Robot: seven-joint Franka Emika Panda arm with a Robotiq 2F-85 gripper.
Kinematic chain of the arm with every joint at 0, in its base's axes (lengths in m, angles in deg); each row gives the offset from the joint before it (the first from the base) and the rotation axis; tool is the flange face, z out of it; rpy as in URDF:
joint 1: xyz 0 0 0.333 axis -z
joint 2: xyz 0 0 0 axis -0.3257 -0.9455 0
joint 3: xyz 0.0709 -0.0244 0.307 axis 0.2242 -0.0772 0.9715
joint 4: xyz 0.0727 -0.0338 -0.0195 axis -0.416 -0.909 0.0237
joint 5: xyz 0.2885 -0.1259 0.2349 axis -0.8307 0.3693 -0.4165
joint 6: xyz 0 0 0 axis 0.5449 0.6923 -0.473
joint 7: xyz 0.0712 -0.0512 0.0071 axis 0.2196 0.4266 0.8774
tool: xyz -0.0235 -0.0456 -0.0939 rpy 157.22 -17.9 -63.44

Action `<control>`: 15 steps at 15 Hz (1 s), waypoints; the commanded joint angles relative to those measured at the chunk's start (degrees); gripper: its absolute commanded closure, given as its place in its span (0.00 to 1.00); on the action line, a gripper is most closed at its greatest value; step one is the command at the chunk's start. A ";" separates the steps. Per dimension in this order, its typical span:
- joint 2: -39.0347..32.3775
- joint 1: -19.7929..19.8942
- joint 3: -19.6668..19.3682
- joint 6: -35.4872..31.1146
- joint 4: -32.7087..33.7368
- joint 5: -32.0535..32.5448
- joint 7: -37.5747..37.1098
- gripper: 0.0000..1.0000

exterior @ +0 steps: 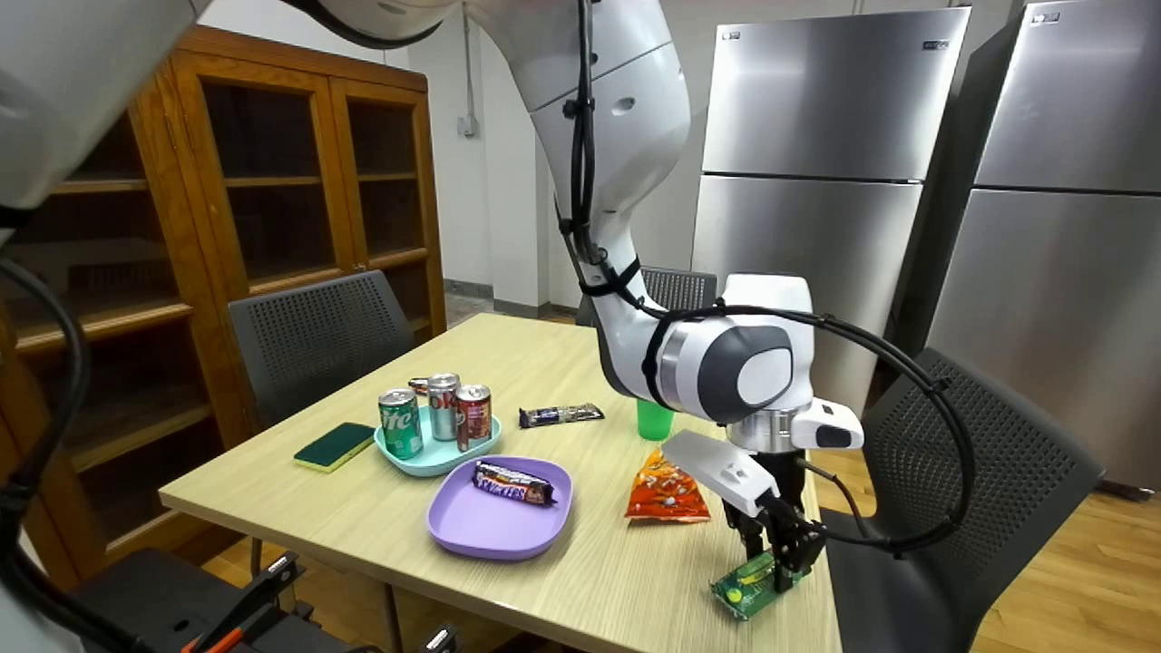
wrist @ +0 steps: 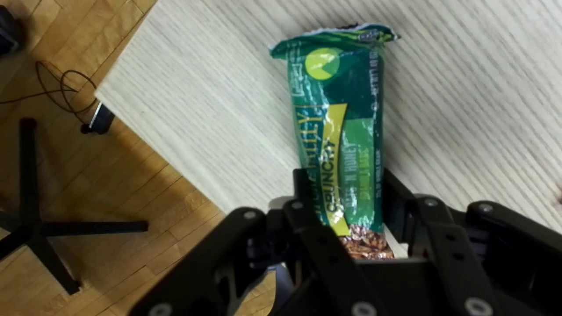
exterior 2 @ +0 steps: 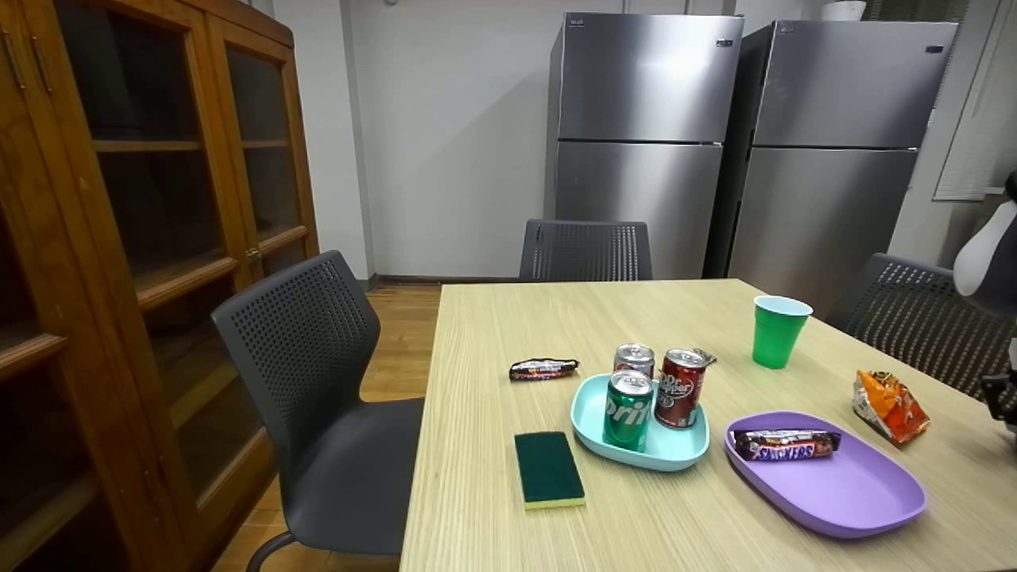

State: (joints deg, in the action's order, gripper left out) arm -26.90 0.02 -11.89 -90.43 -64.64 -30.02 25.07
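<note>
A green granola bar packet (wrist: 336,127) lies on the table with my gripper (wrist: 344,186) around its lower half in the wrist view. Both fingers press against its long sides, one on each, so the jaws are shut on it. The packet's far end, with a yellow-green circle, sticks out past the fingertips; its near end partly hides behind the gripper body. In an exterior view the gripper (exterior: 769,570) points down at the table's near right corner, the granola bar (exterior: 746,594) between its fingers. An orange snack bag (exterior: 668,490) is the closest other item.
A purple plate (exterior: 472,533) holds a Snickers bar (exterior: 512,483). Three cans stand on a teal plate (exterior: 435,466), beside a sponge (exterior: 334,446). A green cup (exterior 2: 779,338) and wrapped bars (exterior 2: 544,369) are farther back. A chair (exterior: 961,490) adjoins the table edge near the gripper.
</note>
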 commanded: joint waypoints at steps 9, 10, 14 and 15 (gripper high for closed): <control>13.46 -3.16 -0.29 8.10 -8.71 -3.51 -4.92 0.84; 14.55 -3.76 -0.13 9.58 -9.53 -3.86 -6.19 0.84; 18.17 -7.42 -0.10 12.91 -12.79 -5.41 -13.80 0.84; 18.89 -8.35 0.00 13.18 -13.54 -5.63 -15.47 0.84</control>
State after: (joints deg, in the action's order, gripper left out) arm -12.76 -5.83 -12.04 -79.64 -74.28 -34.62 14.77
